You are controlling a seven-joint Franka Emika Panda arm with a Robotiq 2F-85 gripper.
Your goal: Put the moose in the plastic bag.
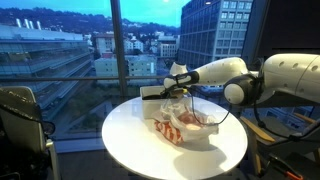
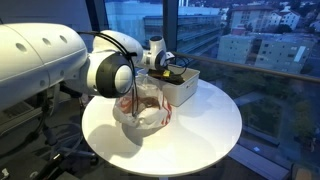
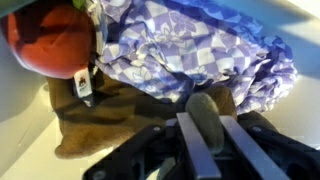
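Pincer (image 1: pixel 172 88) low at the white box (image 2: pixel 184 88), pointed downward in both exterior views. Jaws close-set in the wrist view with a dark shape between them; open or clamped not determinable. Moose (image 3: pixel 105 115) directly beneath the pincer in the wrist view: brown plush body, purple-and-white checked cloth (image 3: pixel 190 50) over it, separate red-orange round object beside it, small white tag (image 3: pixel 84 84) beside that object. Moose on a pale surface inside the box. Plastic bag (image 1: pixel 188 125), clear with red markings, crumpled, just beside the box and outside the moose. Round white table (image 2: pixel 205 135) under box and bag.
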